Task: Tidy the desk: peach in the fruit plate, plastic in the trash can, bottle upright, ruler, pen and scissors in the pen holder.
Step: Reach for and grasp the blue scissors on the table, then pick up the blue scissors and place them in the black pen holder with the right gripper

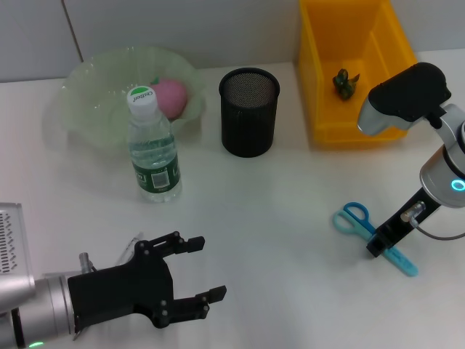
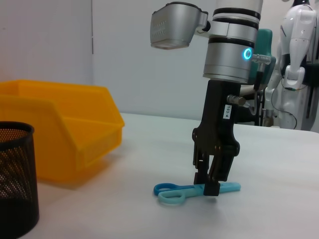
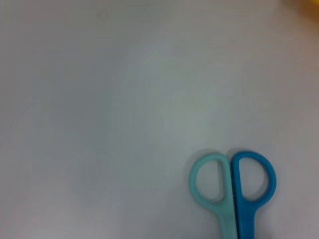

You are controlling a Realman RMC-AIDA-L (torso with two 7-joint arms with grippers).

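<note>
While left gripper (image 1: 196, 280) idles released, right gripper (image 2: 212, 185) jaws straddle scissors (image 1: 361, 222) shank, still closing.

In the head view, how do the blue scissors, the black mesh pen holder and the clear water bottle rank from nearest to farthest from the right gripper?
1. Blue scissors: on the white table right at the right gripper, whose fingers reach down at them.
2. Black mesh pen holder: table centre, toward the back.
3. Clear water bottle with the green label: upright, farther to the robot's left.
</note>
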